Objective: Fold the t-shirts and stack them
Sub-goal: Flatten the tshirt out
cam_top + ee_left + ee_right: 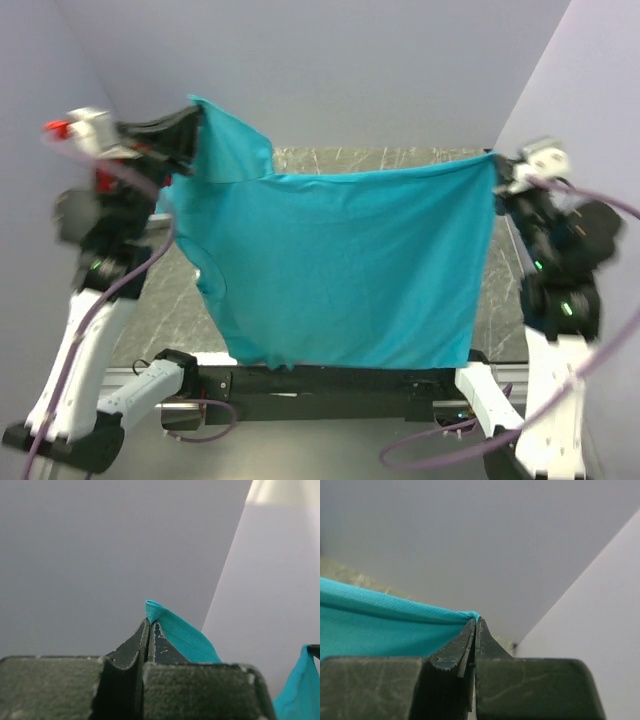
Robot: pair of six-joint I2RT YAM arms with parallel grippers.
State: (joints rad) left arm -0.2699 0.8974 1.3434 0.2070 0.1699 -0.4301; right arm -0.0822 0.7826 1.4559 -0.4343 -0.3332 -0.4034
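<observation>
Shirt: one turquoise shirt (340,260) hangs spread out in mid-air and fills the centre of the top view, from upper left to right of centre.
Shirt's top edge: it is stretched fairly taut between the two grippers. It is higher at the upper left and dips a little towards the middle.
Shirt's left part: a flap of cloth stands up in a peak at the upper left, right by the left gripper. Below it, the left edge curves inward with some folds.
Shirt's bottom edge: it hangs loose at lower centre, in front of the black rail (330,382) that joins the arm bases.
Left gripper (193,122): it sits at the upper left of the top view, clenched on a corner of the shirt. In its wrist view the fingers are pressed together, with a rolled turquoise edge sticking out just past the tips.
Right gripper (497,168): it sits at the right of the top view, level with the top edge and pinched tight on the other corner. In its wrist view the cloth runs off to the left from between the closed tips.
Table (400,158): a dark marbled top shows above the shirt and in strips down either side of it.
Walls (350,60): plain pale grey panels close in the back and both sides.
</observation>
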